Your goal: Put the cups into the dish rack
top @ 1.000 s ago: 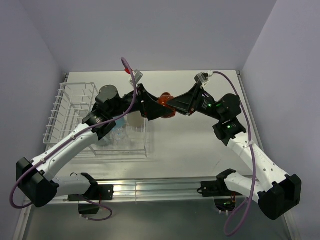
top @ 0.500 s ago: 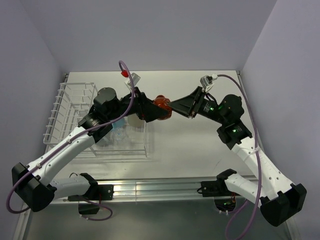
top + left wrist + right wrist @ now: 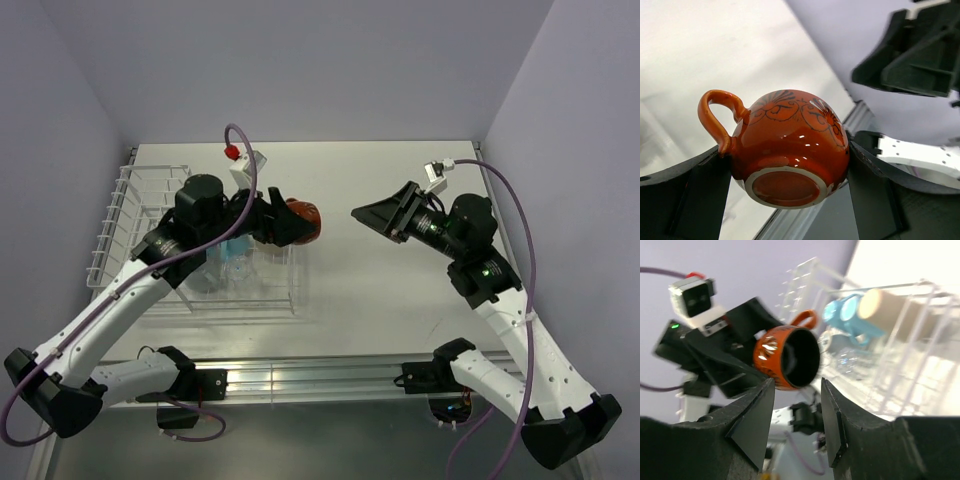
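Note:
My left gripper [image 3: 295, 226] is shut on the red-orange cup [image 3: 303, 220] and holds it in the air beside the white dish rack [image 3: 130, 215]. In the left wrist view the cup [image 3: 790, 145] sits between my fingers, base toward the camera, handle at the left. My right gripper [image 3: 365, 214] is open and empty, apart from the cup to its left; the right wrist view shows the cup's dark mouth [image 3: 790, 357] beyond the fingers. Light blue cups [image 3: 847, 315] and a cream cup [image 3: 885, 307] lie in the rack [image 3: 920, 340].
The rack stands at the table's left, against the left wall. The grey table top [image 3: 400, 290] spreads to the right of it. A metal rail [image 3: 310, 375] runs along the near edge.
My right gripper has let go of the red-orange cup and pulled back to the right. My left gripper has carried the cup left, toward the rack.

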`<action>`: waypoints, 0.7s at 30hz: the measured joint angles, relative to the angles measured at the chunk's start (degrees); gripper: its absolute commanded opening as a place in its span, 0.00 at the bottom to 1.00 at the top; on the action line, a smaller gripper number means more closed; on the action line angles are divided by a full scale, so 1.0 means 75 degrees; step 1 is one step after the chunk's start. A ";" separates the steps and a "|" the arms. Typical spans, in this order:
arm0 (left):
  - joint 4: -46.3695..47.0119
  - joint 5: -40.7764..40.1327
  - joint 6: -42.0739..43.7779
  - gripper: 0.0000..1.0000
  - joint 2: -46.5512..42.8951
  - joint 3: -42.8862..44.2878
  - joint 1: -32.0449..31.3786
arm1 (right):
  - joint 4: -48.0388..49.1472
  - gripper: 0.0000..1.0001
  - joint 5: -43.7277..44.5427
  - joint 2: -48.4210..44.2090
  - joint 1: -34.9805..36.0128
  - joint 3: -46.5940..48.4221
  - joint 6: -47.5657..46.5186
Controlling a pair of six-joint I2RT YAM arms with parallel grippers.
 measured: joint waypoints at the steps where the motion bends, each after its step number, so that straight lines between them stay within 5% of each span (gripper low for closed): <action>1: -0.0382 -0.0181 0.0079 0.00 -0.0038 0.0137 0.0041 | -0.0119 0.50 0.0122 -0.0052 -0.0020 -0.0009 -0.0111; 12: -0.3911 -0.1786 0.1107 0.00 0.0361 0.1585 0.0522 | -0.1037 0.50 0.1116 -0.0239 -0.0047 -0.0047 -0.1113; 21: -0.4660 -0.2122 0.1594 0.00 0.1239 0.1230 0.0810 | -0.1411 0.50 0.1504 -0.0242 -0.0047 -0.0047 -0.1536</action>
